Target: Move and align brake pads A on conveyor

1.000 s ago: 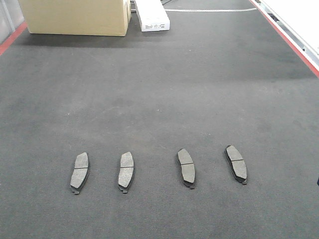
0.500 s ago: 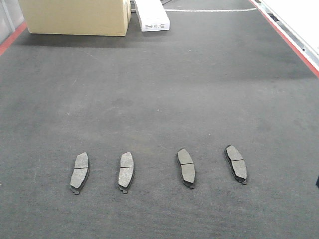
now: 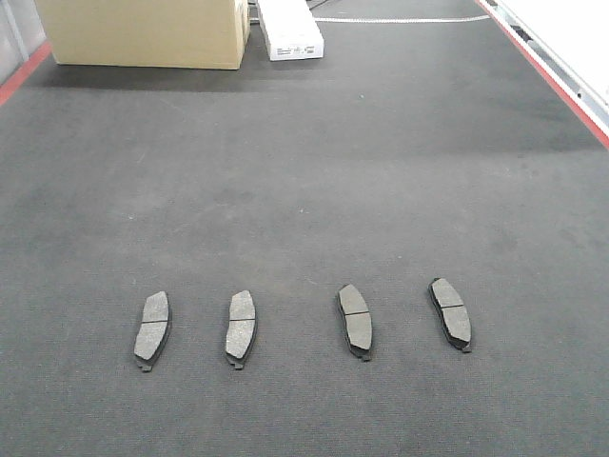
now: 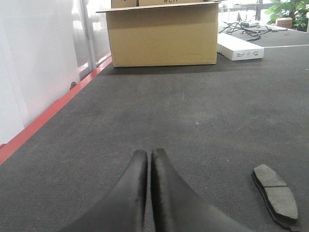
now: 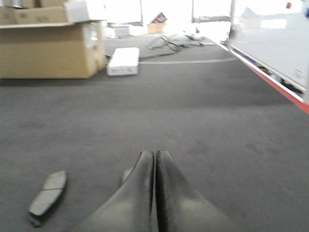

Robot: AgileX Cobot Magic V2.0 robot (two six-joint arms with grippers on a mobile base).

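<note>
Several brake pads A lie in a row across the near part of the dark conveyor point(image 3: 304, 190), grey faces up: the leftmost point(image 3: 152, 329), two in the middle point(image 3: 241, 327) point(image 3: 355, 321), and the rightmost point(image 3: 451, 313). Neither gripper shows in the front view. My left gripper point(image 4: 149, 152) is shut and empty, low over the belt, with one pad point(image 4: 276, 194) to its right. Also shut and empty, my right gripper point(image 5: 155, 153) has a pad point(image 5: 48, 192) to its left. Another pad point(image 5: 126, 174) peeks out from behind its left finger.
A large cardboard box point(image 3: 143, 33) and a flat white box point(image 3: 290, 29) stand at the far end of the belt. Red edge strips point(image 3: 19, 76) point(image 3: 552, 76) run along both sides. A white wall panel point(image 4: 29, 72) borders the left edge.
A dark bit of the right arm at the front view's right edge has slipped out of frame. The pads have not moved.
</note>
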